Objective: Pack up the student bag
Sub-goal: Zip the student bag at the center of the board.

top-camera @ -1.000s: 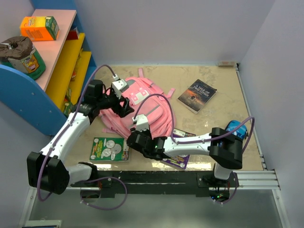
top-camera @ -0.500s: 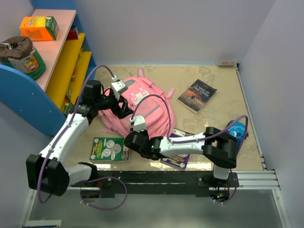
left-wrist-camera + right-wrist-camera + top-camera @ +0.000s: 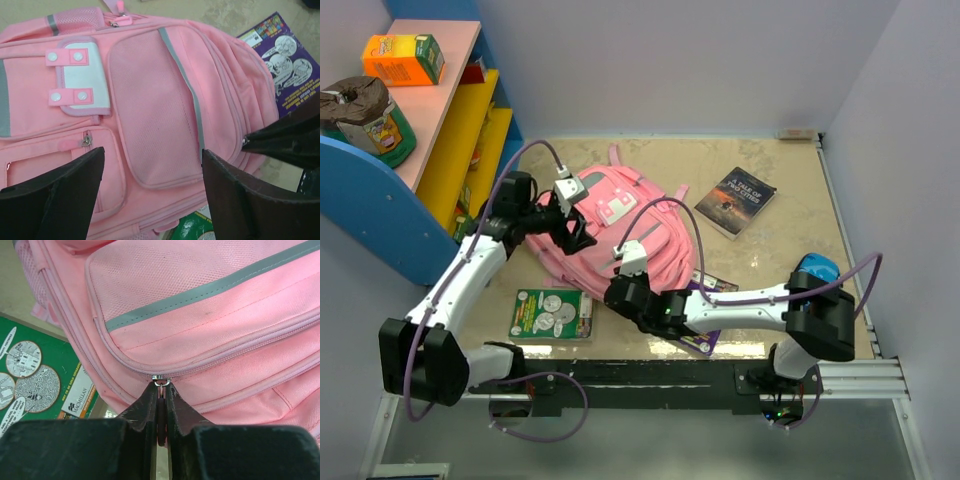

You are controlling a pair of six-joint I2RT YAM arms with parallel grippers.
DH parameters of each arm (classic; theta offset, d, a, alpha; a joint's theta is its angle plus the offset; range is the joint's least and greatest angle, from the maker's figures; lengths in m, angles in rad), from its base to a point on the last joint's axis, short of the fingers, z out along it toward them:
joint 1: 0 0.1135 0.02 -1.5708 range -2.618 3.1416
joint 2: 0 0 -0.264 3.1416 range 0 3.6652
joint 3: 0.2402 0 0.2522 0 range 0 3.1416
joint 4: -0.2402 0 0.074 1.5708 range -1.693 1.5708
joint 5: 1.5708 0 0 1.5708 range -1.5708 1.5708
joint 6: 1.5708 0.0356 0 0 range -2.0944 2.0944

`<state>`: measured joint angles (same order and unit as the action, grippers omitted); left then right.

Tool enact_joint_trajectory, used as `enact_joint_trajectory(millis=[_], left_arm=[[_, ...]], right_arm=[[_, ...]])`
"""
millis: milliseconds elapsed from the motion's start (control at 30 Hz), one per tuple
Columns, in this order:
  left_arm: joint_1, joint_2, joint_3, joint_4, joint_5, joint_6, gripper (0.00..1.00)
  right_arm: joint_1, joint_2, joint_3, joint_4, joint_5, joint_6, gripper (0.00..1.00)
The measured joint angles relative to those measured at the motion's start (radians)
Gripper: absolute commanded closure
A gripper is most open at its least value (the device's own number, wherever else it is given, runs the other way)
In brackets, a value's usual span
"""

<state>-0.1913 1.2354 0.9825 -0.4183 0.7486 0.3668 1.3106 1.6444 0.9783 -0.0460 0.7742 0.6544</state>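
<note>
The pink student bag [image 3: 625, 225] lies flat on the table, front up, showing its white patch [image 3: 82, 75] and grey stripes. My right gripper [image 3: 622, 288] is at the bag's near edge and is shut on a metal zip pull [image 3: 161, 383] of the main zipper; midway between its fingertips [image 3: 160, 402] the pull sits pinched. My left gripper [image 3: 575, 235] is open over the bag's left side, its jaws [image 3: 152, 195] spread wide across the front pocket [image 3: 150, 115] and holding nothing. The right fingers [image 3: 285, 140] also show in the left wrist view.
A green book [image 3: 552, 313] lies near the bag's near-left corner. A purple book [image 3: 705, 335] lies under the right arm. A dark book [image 3: 735, 201] is at the back right, a blue pouch [image 3: 815, 268] at the right. A blue and yellow shelf [image 3: 430, 130] stands at the left.
My right gripper moved slightly left, then back to the right along the bag's near edge and closed on the zip pull. The bag shifted and spread out. The left gripper stayed over the bag's left side.
</note>
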Motion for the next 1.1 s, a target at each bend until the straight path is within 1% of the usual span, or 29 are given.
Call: enact_joint_trajectory(millis=[100, 233, 333, 400, 500, 633, 800, 933, 1033, 1100], left_arm=[[0.0, 0.003, -0.013, -0.037, 0.035, 0.069, 0.22], [-0.006, 0.003, -0.065, -0.082, 0.099, 0.173, 0.22], [-0.059, 0.001, -0.105, -0.096, 0.107, 0.223, 0.21], [-0.134, -0.01, -0.134, -0.096, 0.096, 0.248, 0.21], [-0.206, -0.017, -0.151, -0.095, 0.084, 0.269, 0.21], [-0.216, -0.016, -0.159, -0.072, 0.053, 0.293, 0.21], [-0.216, -0.011, -0.169, -0.046, 0.003, 0.336, 0.25], [-0.219, -0.003, -0.18, -0.039, -0.002, 0.356, 0.3], [-0.235, 0.003, -0.187, -0.029, -0.004, 0.365, 0.39], [-0.245, 0.003, -0.197, -0.019, -0.012, 0.38, 0.52]], right_arm=[[-0.018, -0.06, -0.048, 0.027, -0.032, -0.009, 1.0], [-0.037, -0.064, -0.075, 0.078, -0.087, -0.028, 1.0], [-0.057, -0.07, -0.099, 0.112, -0.143, -0.041, 1.0], [-0.073, -0.082, -0.104, 0.126, -0.178, -0.049, 1.0], [-0.091, -0.101, -0.108, 0.144, -0.211, -0.054, 1.0], [-0.108, -0.135, -0.135, 0.17, -0.248, -0.053, 1.0], [-0.116, -0.142, -0.145, 0.185, -0.277, -0.053, 1.0], [-0.119, -0.142, -0.145, 0.19, -0.289, -0.053, 1.0], [-0.121, -0.142, -0.145, 0.19, -0.296, -0.053, 1.0], [-0.123, -0.142, -0.145, 0.188, -0.299, -0.053, 1.0]])
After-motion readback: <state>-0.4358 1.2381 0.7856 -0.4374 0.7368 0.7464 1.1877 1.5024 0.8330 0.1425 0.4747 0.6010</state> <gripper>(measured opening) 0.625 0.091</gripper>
